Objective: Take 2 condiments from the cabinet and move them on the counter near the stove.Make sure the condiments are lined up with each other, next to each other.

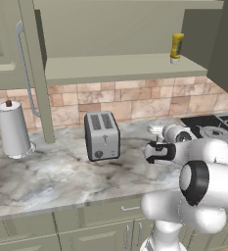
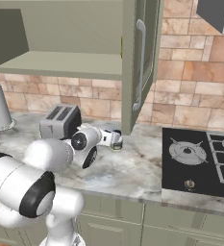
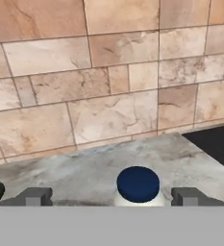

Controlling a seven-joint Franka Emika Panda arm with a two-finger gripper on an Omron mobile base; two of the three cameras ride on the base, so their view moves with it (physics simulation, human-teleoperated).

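Note:
The small white jar with a dark blue lid (image 3: 138,185) stands upright on the marble counter (image 3: 80,168), between the fingers of my gripper (image 3: 112,196). The gripper is open, with a gap on each side of the jar. In the right base view the gripper (image 2: 114,139) is low over the counter (image 2: 137,168), below the open cabinet door (image 2: 132,62) and left of the black stove (image 2: 200,153). The yellow squeeze bottle (image 1: 176,47) stands upright on the cabinet shelf (image 1: 110,66), near its right end.
A silver toaster (image 1: 102,136) sits on the counter left of the arm. A tall white paper-towel roll (image 1: 12,128) stands at the far left. The tiled wall (image 3: 108,86) rises close behind the jar. The stove's corner (image 3: 217,144) lies to the jar's right.

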